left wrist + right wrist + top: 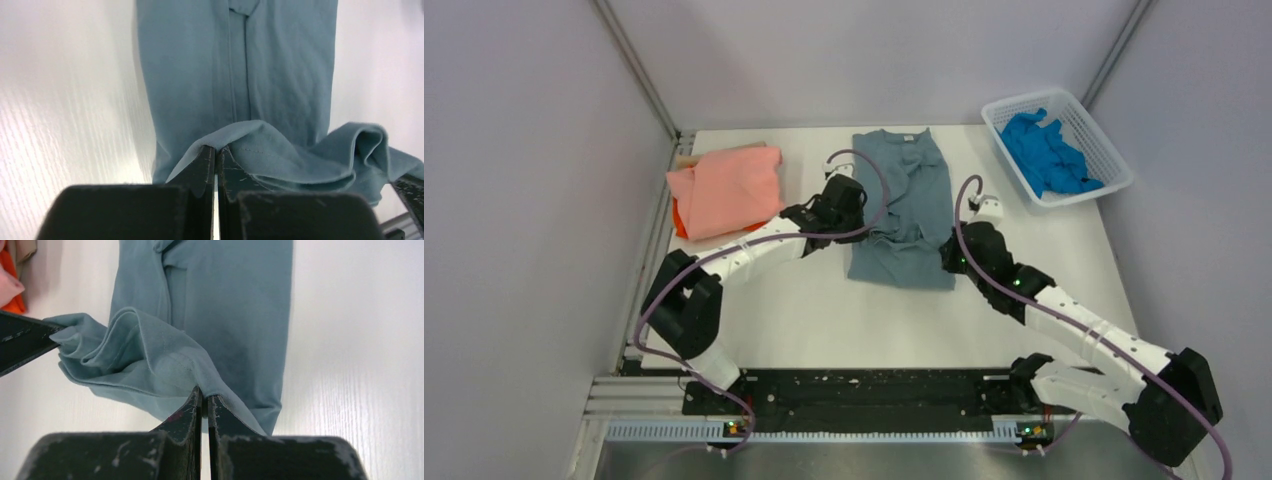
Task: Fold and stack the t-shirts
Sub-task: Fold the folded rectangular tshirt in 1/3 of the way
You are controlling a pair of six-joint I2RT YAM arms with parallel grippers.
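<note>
Left gripper [216, 150], fingers pressed together on a pinch of the grey shirt's [904, 200] left edge, about halfway along its length. Right gripper [204, 399], clamped the same way on the opposite edge, a little nearer the hem.

The grey shirt lies in the middle of the white surface [824, 320], collar at the far end, narrowed into a long strip. Between the two grips the cloth rises off the surface in a loose, rumpled ridge. The rest lies flat.

Left of the grey shirt and well apart from it, a folded pink shirt [729, 190] rests on an orange shirt [679, 222], of which only an edge shows. Far right of the grey shirt, a blue shirt [1044, 155] sits crumpled in a white basket [1109, 150].

The step in hand looks like the crosswise fold. To do it well, both arms should rise together to the same height. They should ease slightly apart so the slack ridge draws taut. They should then travel in parallel along the strip so the side edges line up. Because the right grip sits nearer the hem than the left, the fold may land skewed unless that offset is evened out. Each pinch takes only a little cloth close to the edge, so a hard pull could slip it free. Whether each grip holds every layer cannot be told. Let go only once the cloth lies flat.
</note>
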